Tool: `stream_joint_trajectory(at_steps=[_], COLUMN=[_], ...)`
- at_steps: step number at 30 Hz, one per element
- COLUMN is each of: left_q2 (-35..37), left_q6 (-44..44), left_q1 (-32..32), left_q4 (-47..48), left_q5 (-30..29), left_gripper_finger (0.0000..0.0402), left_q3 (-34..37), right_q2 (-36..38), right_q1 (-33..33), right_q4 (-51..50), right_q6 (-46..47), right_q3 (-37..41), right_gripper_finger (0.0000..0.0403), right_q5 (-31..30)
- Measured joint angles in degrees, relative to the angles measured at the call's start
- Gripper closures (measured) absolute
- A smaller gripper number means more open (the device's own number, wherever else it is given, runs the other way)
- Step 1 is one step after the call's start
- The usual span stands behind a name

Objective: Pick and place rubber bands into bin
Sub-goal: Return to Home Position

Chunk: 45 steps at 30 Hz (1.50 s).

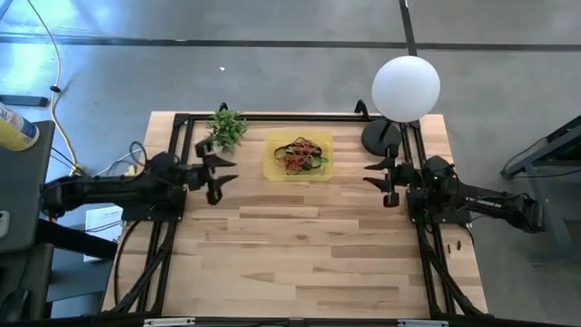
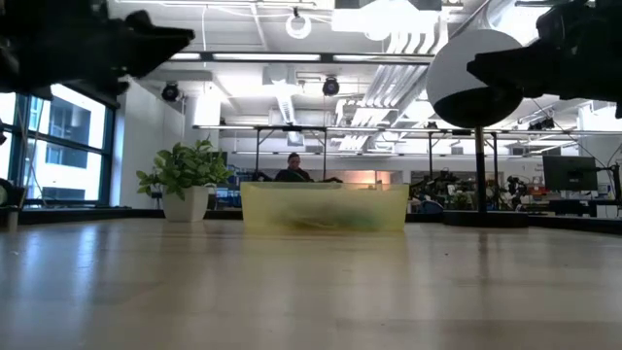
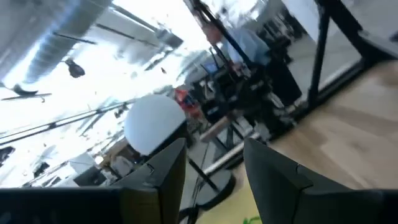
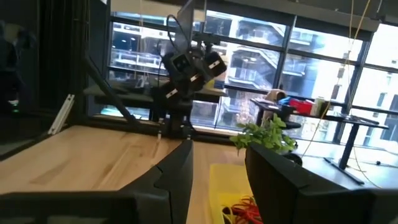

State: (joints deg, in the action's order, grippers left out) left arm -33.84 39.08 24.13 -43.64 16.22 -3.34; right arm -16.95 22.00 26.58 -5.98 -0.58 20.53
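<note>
- Bin (image 1: 272, 170): yellow tray at the far middle of the table (image 1: 309, 254), flat on the wood, between the two arms and clear of both.
- Rubber bands (image 1: 300, 156): a tangled heap of red, green and dark loops inside the bin. In the right wrist view a few red ones (image 4: 240, 209) show at the bin's near end. I see none on the bare wood.
- Left gripper (image 1: 227, 173): raised above the table's left side and pointing towards the centre. It is near the bin's left end but not touching it. The fingers (image 3: 166, 167) are spread and hold nothing.
- Right gripper (image 1: 370, 173): raised above the table's right side, facing the left gripper from across the bin. The fingers (image 4: 178, 168) are spread and hold nothing.
- Plant (image 1: 227, 127): small and green, at the far edge just left of the bin.
- Lamp (image 1: 406, 86): a white globe on a dark base at the far right corner.
</note>
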Motion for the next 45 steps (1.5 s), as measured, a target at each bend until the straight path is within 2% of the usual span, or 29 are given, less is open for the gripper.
stream_joint_trajectory(at_steps=[3, 9, 17, 23, 31, 36, 41, 45], left_q2=[5.07, 10.86, 11.71, 11.71, 14.08, 21.78, 33.21, 32.77], left_q6=[-1.34, -2.69, -2.05, -1.76, -0.55, -0.18, -0.48, -1.39], left_q1=[-0.40, -3.12, -10.20, -13.11, -12.89, -12.89, -12.90, -12.91], left_q4=[0.62, 10.69, 12.87, 16.93, 19.98, 25.36, 36.56, 39.59], left_q5=[-0.26, -2.91, -11.24, -14.17, -12.90, -12.84, -12.83, -12.24], left_gripper_finger=[0.0252, 0.0252, 0.0252, 0.0252, 0.0252, 0.0252, 0.0252, 0.0252], left_q3=[2.64, 2.77, 2.79, 2.79, 2.79, 2.79, 2.79, 2.37], right_q2=[0.18, 0.13, 0.11, 0.13, 2.87, 9.86, 16.85, 16.32], right_q1=[0.00, -2.34, -11.66, -15.85, -13.61, -12.52, -12.31, -12.34], right_q4=[0.49, -0.32, -1.68, -4.90, -6.32, -9.09, -17.58, -18.43], right_q6=[0.85, 2.79, 2.69, 1.01, -0.51, -1.55, -0.79, -0.46], right_q3=[0.02, 0.02, 0.02, 0.04, 0.04, 0.07, 0.06, 0.02], right_gripper_finger=[0.0265, 0.0265, 0.0265, 0.0265, 0.0265, 0.0265, 0.0265, 0.0265], right_q5=[-0.47, -1.36, -13.09, -21.20, -18.19, -15.68, -15.64, -15.89])
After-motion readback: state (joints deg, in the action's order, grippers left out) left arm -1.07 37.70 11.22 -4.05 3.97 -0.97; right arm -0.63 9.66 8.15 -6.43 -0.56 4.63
